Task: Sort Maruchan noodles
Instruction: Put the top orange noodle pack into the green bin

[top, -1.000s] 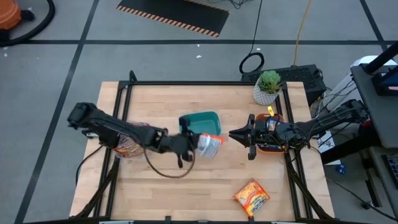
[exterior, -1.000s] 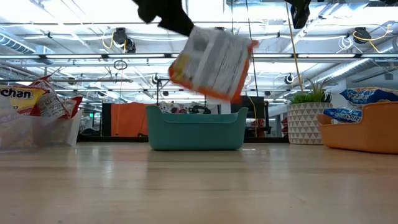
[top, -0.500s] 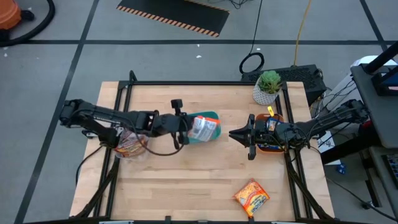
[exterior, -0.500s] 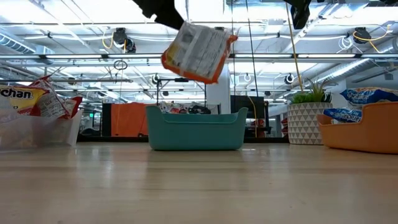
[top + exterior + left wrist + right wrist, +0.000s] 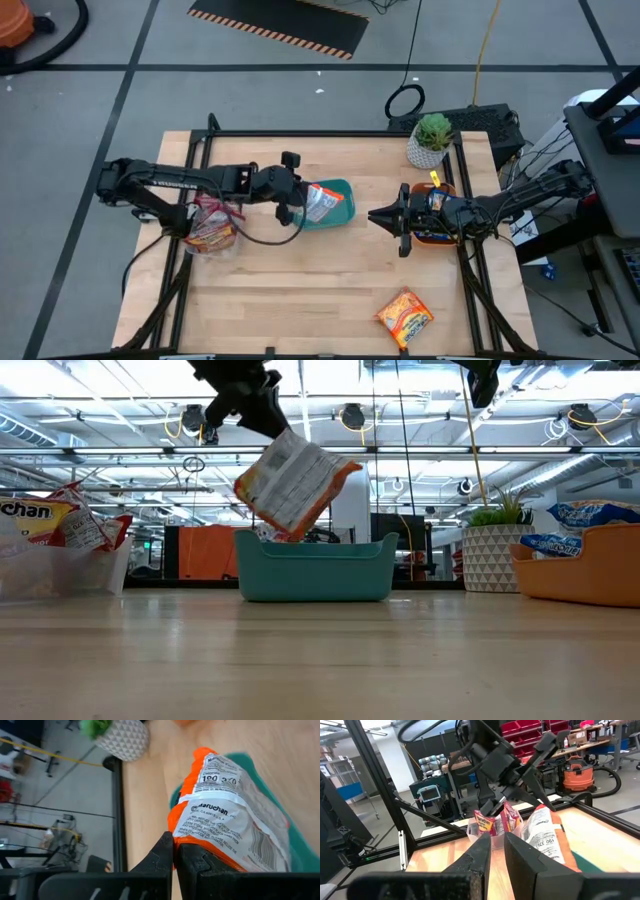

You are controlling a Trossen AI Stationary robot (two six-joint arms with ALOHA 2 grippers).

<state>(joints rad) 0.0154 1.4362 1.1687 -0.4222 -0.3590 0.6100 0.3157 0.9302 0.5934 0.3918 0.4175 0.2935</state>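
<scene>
A Maruchan noodle packet (image 5: 326,203), white with orange edges, hangs over the teal bin (image 5: 341,187), held in my left gripper (image 5: 296,200). In the low view the packet (image 5: 295,480) slants down from that gripper (image 5: 262,410), with its lower corner about level with the bin's rim (image 5: 315,540). My right gripper (image 5: 372,214) waits level beside the orange tray (image 5: 426,239), with a narrow gap between its fingers (image 5: 482,850) and nothing in it. Another orange packet (image 5: 405,317) lies flat near the table's front edge. My left gripper pinches the packet's orange sealed edge (image 5: 176,836) between its two fingers, near a corner. The fingers slant down from the table's left side. The packet (image 5: 225,815) hangs tilted beyond the fingertips, printed back showing, above the teal bin (image 5: 305,855).
A clear container (image 5: 205,232) with red and orange packets (image 5: 70,525) stands at the table's left. The orange tray (image 5: 590,570) at the right holds blue packets (image 5: 590,515). A potted plant (image 5: 431,138) stands at the far right corner. Bare wood lies across the table's near half.
My left gripper has carried the packet toward the table's far edge, from beside the teal bin to over it. The wrist has turned only a little, and the packet still slants the same way. The grip has stayed shut. My right arm has kept still.
</scene>
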